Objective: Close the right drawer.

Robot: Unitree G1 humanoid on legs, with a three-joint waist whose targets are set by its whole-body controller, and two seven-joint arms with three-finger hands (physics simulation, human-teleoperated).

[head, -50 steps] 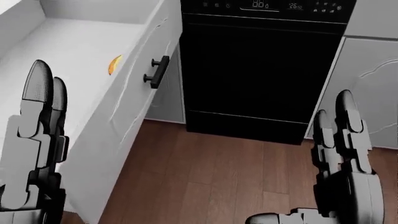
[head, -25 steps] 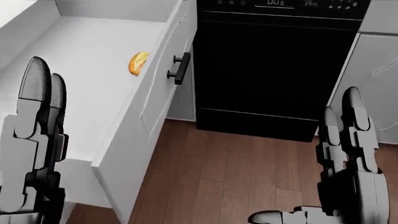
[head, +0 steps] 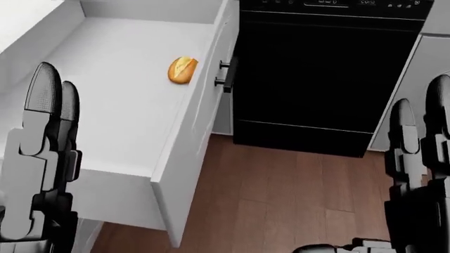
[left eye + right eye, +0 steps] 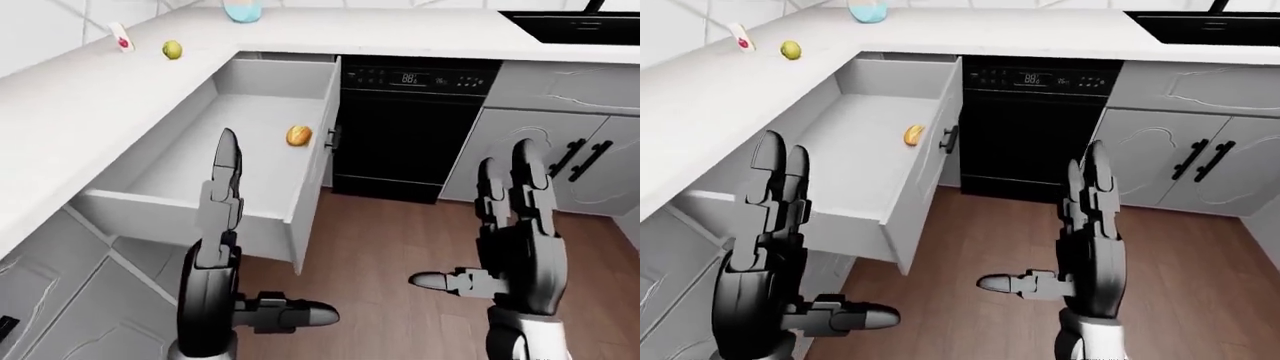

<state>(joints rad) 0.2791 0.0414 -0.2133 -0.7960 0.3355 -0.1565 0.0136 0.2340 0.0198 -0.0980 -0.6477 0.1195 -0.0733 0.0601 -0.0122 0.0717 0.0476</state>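
Observation:
A white drawer (image 4: 308, 193) stands pulled out from the counter at the left of the views, its front panel facing right with a black handle (image 3: 226, 76). A small bread roll (image 3: 181, 69) lies inside it. My left hand (image 4: 222, 196) is raised with fingers straight and open, over the drawer's near end. My right hand (image 4: 520, 196) is raised and open over the wood floor, apart from the drawer. Neither hand touches the drawer.
A black dishwasher (image 4: 410, 127) stands right of the drawer. White cabinet doors (image 4: 560, 161) with black handles are further right. On the white counter (image 4: 90, 97) lie a lime (image 4: 172, 49), a small packet (image 4: 122, 41) and a blue bowl (image 4: 242, 10). Wood floor (image 4: 380, 240) lies below.
The whole head view has shifted: the drawer, roll and dishwasher sit further right in the picture, so the camera has moved. Both hands stay raised and open.

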